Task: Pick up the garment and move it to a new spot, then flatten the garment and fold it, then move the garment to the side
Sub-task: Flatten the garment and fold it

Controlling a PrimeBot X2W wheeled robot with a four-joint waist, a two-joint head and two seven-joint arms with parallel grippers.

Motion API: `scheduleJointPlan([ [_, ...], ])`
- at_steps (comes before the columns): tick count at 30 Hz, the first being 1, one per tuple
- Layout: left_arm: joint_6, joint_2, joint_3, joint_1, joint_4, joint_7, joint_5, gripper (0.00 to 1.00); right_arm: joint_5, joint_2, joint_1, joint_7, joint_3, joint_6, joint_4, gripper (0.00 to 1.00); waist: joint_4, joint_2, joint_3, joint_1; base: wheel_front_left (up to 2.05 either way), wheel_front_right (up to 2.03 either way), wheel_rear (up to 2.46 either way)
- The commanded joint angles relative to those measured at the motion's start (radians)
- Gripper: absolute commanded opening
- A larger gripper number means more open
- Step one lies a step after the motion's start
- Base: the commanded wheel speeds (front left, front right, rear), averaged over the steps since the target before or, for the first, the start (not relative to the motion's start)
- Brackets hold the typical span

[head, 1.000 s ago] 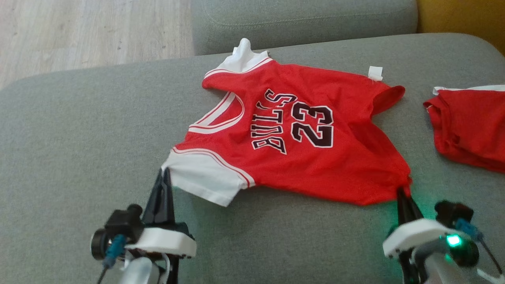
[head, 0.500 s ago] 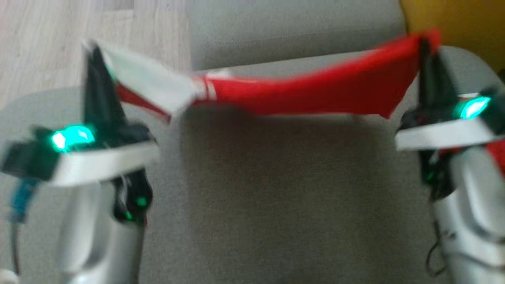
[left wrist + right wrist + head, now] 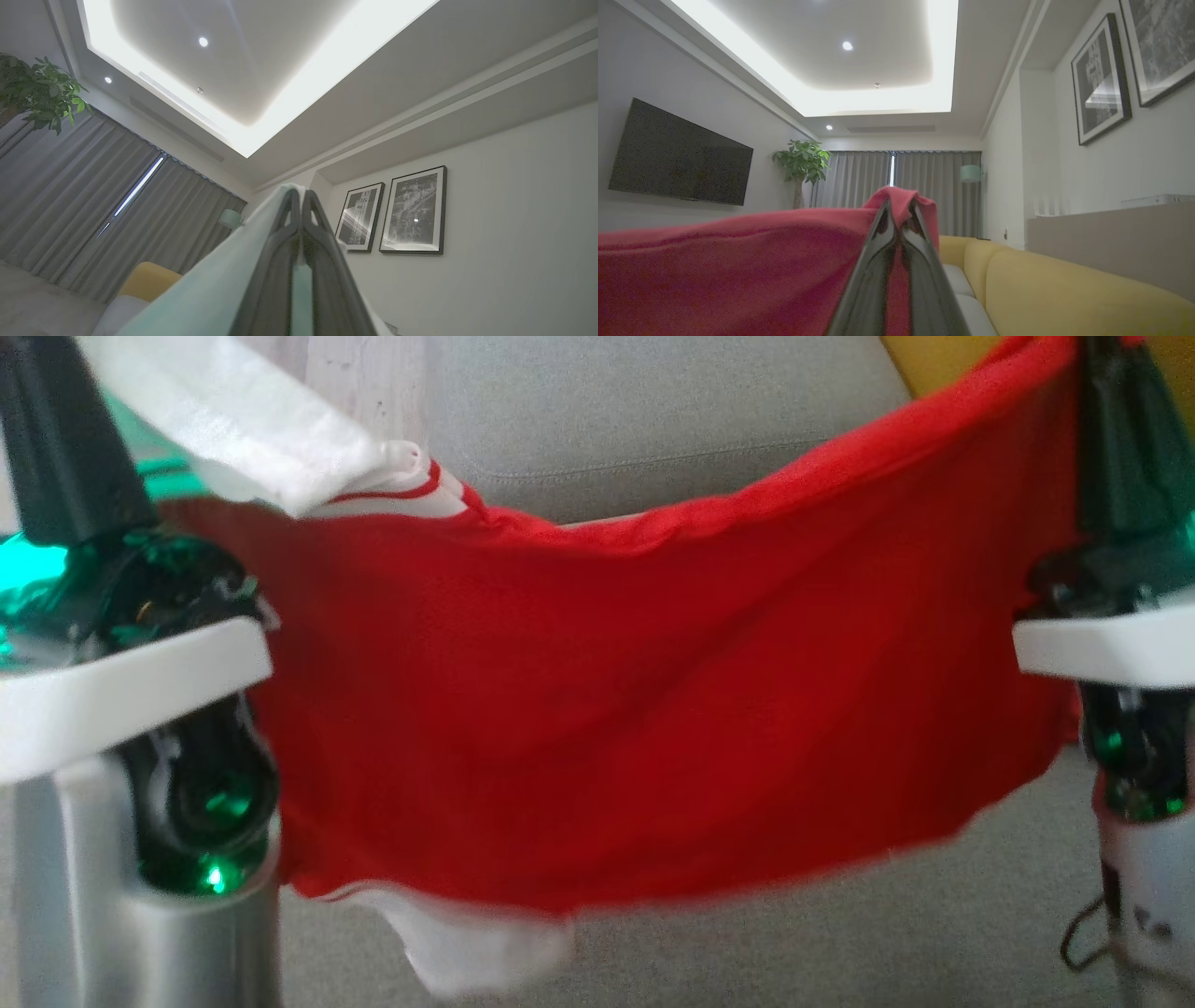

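Note:
The garment, a red jersey with white trim, hangs in the air as a sagging sheet between my two grippers, close to the head camera. Its white sleeve drapes from the left gripper's dark fingers. A second white sleeve dangles at the bottom edge. In the left wrist view, my left gripper is shut on pale sleeve fabric. My right gripper is shut on a red corner of the garment. That gripper's fingers rise at the right of the head view.
Behind and below the hanging cloth lies the grey sofa cushion. A yellow sofa runs along the right in the right wrist view. Both wrist views look up at ceiling, curtains and framed pictures.
Both grippers have risen with the garment, off the cushion and toward the head camera. The cloth, flat a second ago, now hangs stretched between them.

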Motion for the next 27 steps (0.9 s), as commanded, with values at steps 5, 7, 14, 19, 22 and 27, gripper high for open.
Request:
scheduleJointPlan([
  [5, 0.050, 0.060, 0.043, -0.019, -0.090, 0.102, 0.004, 0.00, -0.007, 0.044, 0.040, 0.103, -0.029, 0.007, -0.114, 0.00, -0.001, -0.0001, 0.021, 0.0001, 0.00, 0.00, 0.00],
  [7, 0.055, 0.069, 0.037, -0.042, -0.052, 0.131, 0.001, 0.00, -0.014, 0.049, 0.032, 0.134, -0.034, 0.007, -0.103, 0.00, 0.001, -0.0001, 0.038, 0.0001, 0.00, 0.00, 0.00],
  [14, 0.008, 0.134, 0.042, -0.339, 0.354, 0.165, 0.006, 0.00, 0.027, 0.034, -0.255, 0.170, 0.000, 0.007, 0.188, 0.00, 0.003, -0.0001, 0.219, 0.0001, 0.00, 0.00, 0.00],
  [19, -0.043, 0.180, 0.053, -0.658, 0.668, 0.075, 0.054, 0.00, 0.017, 0.014, -0.602, 0.047, 0.044, 0.007, 0.499, 0.00, 0.009, -0.0001, 0.341, 0.0001, 0.00, 0.00, 0.00],
  [22, -0.062, 0.178, 0.068, -0.824, 0.821, -0.016, 0.065, 0.00, -0.013, 0.011, -0.785, -0.071, 0.050, 0.007, 0.680, 0.00, 0.024, -0.0001, 0.376, 0.0001, 0.00, 0.00, 0.00],
  [27, -0.113, 0.166, 0.053, -0.974, 1.015, -0.128, 0.080, 0.00, -0.057, 0.021, -0.952, -0.220, 0.058, 0.007, 0.900, 0.00, 0.049, -0.0001, 0.410, 0.0001, 0.00, 0.00, 0.00],
])
